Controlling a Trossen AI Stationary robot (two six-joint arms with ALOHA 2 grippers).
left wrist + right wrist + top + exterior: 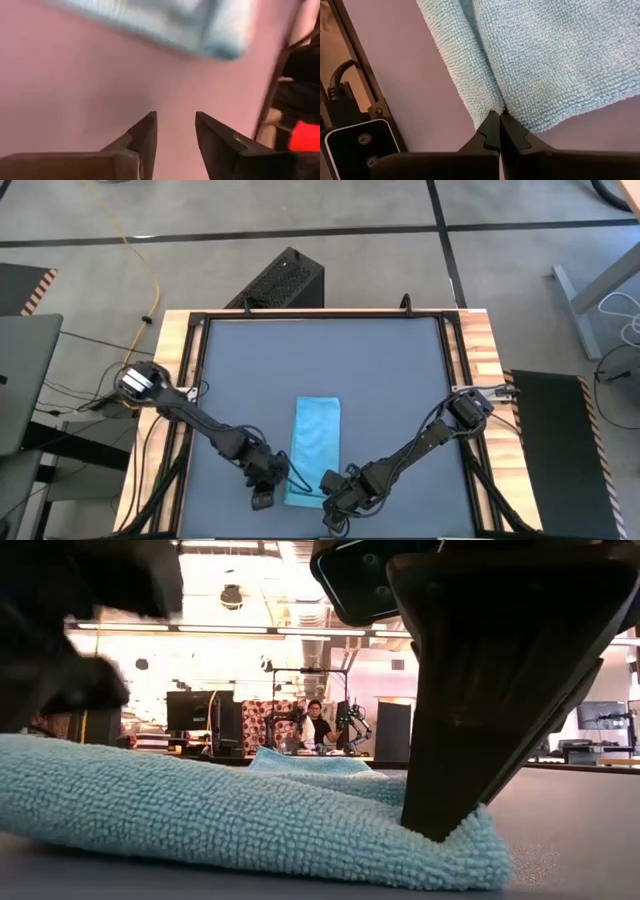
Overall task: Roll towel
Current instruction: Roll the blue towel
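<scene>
The light blue towel (317,442) lies as a long narrow strip on the dark grey table, and its near end is turned over into a thick fold (230,820). My left gripper (175,117) hangs open above bare table, just left of the towel's near end (268,485), with nothing between its fingers. At the near right corner of the towel my right gripper (499,116) is shut, its tips down on the cloth. My right gripper presses its shut fingertips down into the crease (496,102) between the turned-over fold and the flat layer, at the towel's near right corner (470,845). The fingers slant down from the near right. The cloth is dented under the tips and stays on the table. Whether any cloth is caught between them I cannot tell.
A wooden frame (480,350) runs round the table. A black box (285,280) stands past the far edge. Bare tabletop (320,355) lies beyond the towel's far end. A person (315,725) sits far off in the room behind.
</scene>
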